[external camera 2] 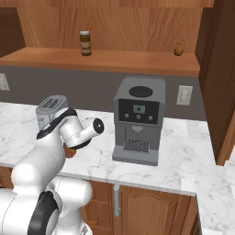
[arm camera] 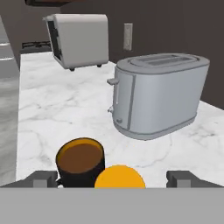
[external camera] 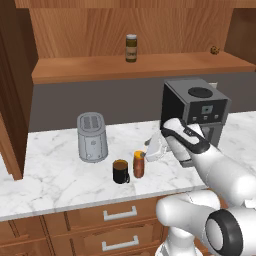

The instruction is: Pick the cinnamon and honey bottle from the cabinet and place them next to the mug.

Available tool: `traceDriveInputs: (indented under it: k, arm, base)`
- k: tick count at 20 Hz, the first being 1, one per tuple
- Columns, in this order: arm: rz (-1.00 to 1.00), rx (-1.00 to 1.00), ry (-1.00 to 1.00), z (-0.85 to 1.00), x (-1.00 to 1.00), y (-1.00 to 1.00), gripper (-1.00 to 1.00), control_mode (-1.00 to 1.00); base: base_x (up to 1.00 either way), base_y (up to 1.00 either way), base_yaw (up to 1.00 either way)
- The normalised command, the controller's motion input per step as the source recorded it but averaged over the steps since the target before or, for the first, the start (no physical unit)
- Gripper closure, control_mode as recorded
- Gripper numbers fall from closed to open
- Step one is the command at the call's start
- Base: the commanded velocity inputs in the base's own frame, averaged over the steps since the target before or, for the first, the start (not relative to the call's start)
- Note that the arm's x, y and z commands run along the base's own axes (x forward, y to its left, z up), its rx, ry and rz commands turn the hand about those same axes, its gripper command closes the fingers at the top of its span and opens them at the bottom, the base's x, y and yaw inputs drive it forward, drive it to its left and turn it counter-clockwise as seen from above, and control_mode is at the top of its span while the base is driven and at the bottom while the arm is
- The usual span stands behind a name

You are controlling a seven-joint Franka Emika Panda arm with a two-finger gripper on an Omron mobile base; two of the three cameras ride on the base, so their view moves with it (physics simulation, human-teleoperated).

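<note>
On the left of the counter (external camera: 50, 170) stands the toaster (external camera: 92, 137). To its right, nearer the front edge, sits the mug (external camera: 120, 171), and the honey bottle (external camera: 139, 164) stands upright just beside it on the right, close but seemingly not touching. That looks like the spot the task asks for, so the honey half is likely done or at the point of release. The gripper (arm camera: 113, 178) sits directly at the bottle, coming in from the right. In the hand view its fingers (arm camera: 41, 178) stand wide apart on either side of the orange cap, with clear gaps, so they grip nothing. Further right is the coffee machine (external camera: 196, 107). The cinnamon (external camera: 131, 48) stands on the cabinet (external camera: 140, 67) shelf, not yet fetched.
</note>
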Motion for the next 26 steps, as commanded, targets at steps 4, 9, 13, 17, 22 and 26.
traceDriveInputs:
  k: [4,9,13,17,22,26]
  arm:
    - [0.00,0.00,0.00,0.97,-0.13,0.00,-1.00,-1.00]
    - [0.00,0.00,0.07,0.77,-0.14,-0.03,-1.00,-1.00]
    - [-0.02,0.00,0.15,0.55,-0.23,-0.11,-1.00,-1.00]
    - [-0.12,-0.01,0.22,0.49,-0.41,-0.04,-1.00,-1.00]
    - [-0.20,-0.04,0.18,0.55,-0.49,0.00,-1.00,-1.00]
    - [-0.35,-0.04,0.18,0.52,-0.49,0.00,-1.00,-1.00]
  base:
    - [0.00,0.00,0.00]
    - [0.00,0.00,0.00]
    - [0.00,0.00,0.00]
    - [0.00,0.00,0.00]
    - [0.00,0.00,0.00]
    - [0.00,0.00,0.00]
